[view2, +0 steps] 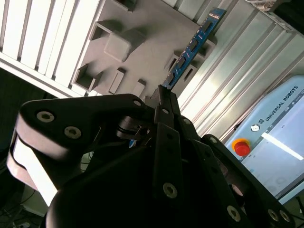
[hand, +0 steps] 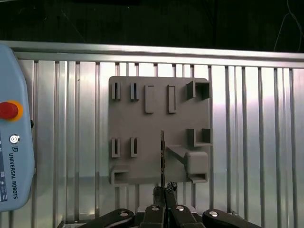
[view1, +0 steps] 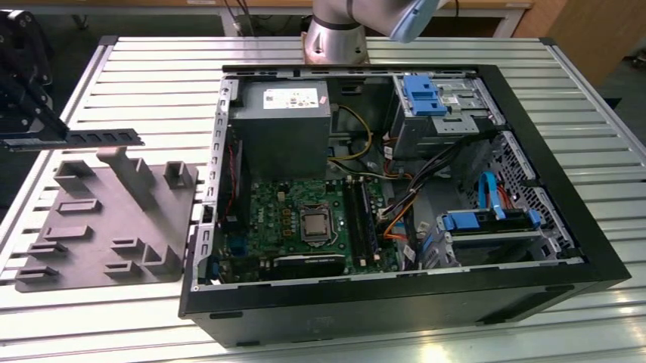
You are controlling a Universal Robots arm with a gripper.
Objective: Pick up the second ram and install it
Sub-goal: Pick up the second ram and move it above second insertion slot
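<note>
Where the exterior view's left edge cuts the scene, the end effector (view1: 51, 141) is closed on one end of the second ram (view1: 106, 138). The stick lies level, its free end pointing toward the exterior view's right, above the far side of the grey tray (view1: 101, 227). The tray rests flat on the slatted metal desk (view1: 151, 60). Its raised blocks face up.

Further to the exterior view's right lies the open computer case (view1: 565, 249). Inside it are the grey power supply (view1: 283, 128), the green motherboard (view1: 277, 204) and the long black slots (view1: 361, 215) just beside the processor socket. The arm's base (view1: 338, 38) stands behind the case.

The second wrist view looks along the end effector (view2: 162, 97). Both fingers meet on the near end of the second ram (view2: 194, 45), and the row of black chips on its board faces this camera. The stick's far end passes beyond the edge of the grey tray (view2: 142, 52), over the slats. A pendant (view2: 275, 137) with a red button (view2: 242, 147) lies on the desk beside the tray.

The first wrist view shows the second ram (hand: 163, 156) edge-on, as a thin line over the middle of the grey tray (hand: 142, 128). The end effector (hand: 164, 192) grips it with no visible gap. The pendant (hand: 16, 142) lies well apart from the tray.
</note>
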